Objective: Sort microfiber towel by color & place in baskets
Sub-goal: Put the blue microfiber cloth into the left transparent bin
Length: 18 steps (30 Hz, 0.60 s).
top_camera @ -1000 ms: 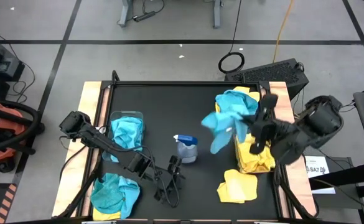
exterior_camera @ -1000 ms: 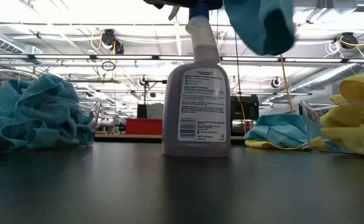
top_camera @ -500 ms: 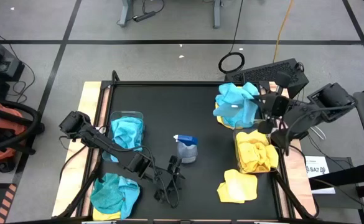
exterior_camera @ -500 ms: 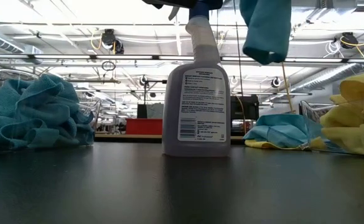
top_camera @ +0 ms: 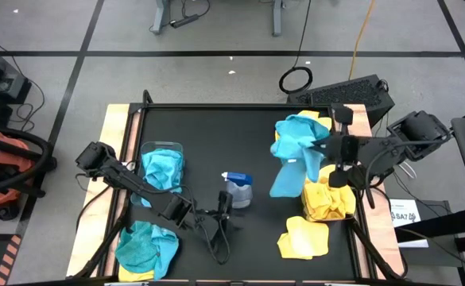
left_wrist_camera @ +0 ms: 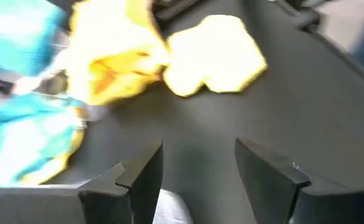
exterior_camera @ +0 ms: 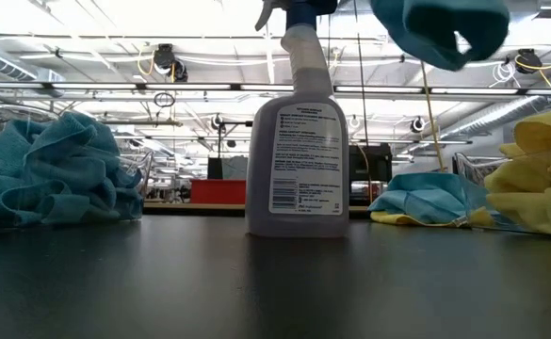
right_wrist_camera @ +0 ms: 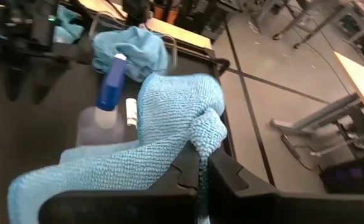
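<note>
My right gripper [top_camera: 326, 151] [right_wrist_camera: 201, 157] is shut on a teal microfiber towel [top_camera: 292, 165] [exterior_camera: 440, 28], raised above the table's right half, left of the right basket [top_camera: 345, 208], which holds yellow towels. The left basket [top_camera: 162, 148] holds a teal towel. Another yellow towel [top_camera: 304, 238] [left_wrist_camera: 214, 56] lies flat near the front right. A teal heap [top_camera: 143, 246] [exterior_camera: 49, 169] rests at the near left. A teal and yellow heap [top_camera: 315, 121] lies at the far right. My left gripper [top_camera: 219, 229] [left_wrist_camera: 197, 168] stands open and holds nothing, near the front, beside the spray bottle. My right gripper pinches a bunched fold of the teal towel [right_wrist_camera: 205, 134] between its two fingers. The fingers slant downward from the table's right side. The towel is lifted clear and hangs slack below and to the left of the fingers, its lower end [top_camera: 282, 187] above the table.
A grey spray bottle with a blue top [top_camera: 236, 189] [exterior_camera: 294, 141] [right_wrist_camera: 107, 106] stands upright mid-table between the arms. The black tabletop [top_camera: 216, 131] is bare toward the far middle. A dark keyboard-like object [top_camera: 351, 94] sits beyond the far right corner.
My right gripper has swung toward the far right edge and back toward the table's middle while rolling its wrist. The teal towel has swung with it, staying lifted clear, and its hanging end has risen. My left gripper has turned a little in place.
</note>
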Available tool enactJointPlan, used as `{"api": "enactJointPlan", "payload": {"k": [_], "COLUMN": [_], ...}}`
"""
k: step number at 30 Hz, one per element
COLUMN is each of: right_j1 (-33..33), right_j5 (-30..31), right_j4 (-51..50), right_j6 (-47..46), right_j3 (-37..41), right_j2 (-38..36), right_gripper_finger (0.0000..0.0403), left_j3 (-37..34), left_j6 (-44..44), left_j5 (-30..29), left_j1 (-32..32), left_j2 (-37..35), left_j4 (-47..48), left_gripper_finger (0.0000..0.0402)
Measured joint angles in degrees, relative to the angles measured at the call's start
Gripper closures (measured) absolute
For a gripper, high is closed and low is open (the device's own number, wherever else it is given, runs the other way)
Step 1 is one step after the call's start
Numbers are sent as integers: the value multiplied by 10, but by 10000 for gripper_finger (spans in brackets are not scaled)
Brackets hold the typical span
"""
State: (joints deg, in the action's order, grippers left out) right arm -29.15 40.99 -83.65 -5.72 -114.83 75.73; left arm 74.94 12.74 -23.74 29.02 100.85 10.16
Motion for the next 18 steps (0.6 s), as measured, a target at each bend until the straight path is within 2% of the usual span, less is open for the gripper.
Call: {"api": "enactJointPlan", "payload": {"k": [5,13,18], "right_j1": [-2,-21,-35], "right_j5": [-12,-47,-49], "right_j4": [38,86,95], "right_j6": [27,50,50], "right_j3": [0,0,0], "right_j2": [11,27,41], "right_gripper_finger": [402,403,403], "left_j3": [0,0,0], "left_j6": [51,176,247], "left_j5": [-87,-218,-237], "left_j1": [0,-1,-11], "left_j2": [-4,-8,-8], "left_j4": [-64,-244,-353], "left_gripper_finger": [197,197,188]}}
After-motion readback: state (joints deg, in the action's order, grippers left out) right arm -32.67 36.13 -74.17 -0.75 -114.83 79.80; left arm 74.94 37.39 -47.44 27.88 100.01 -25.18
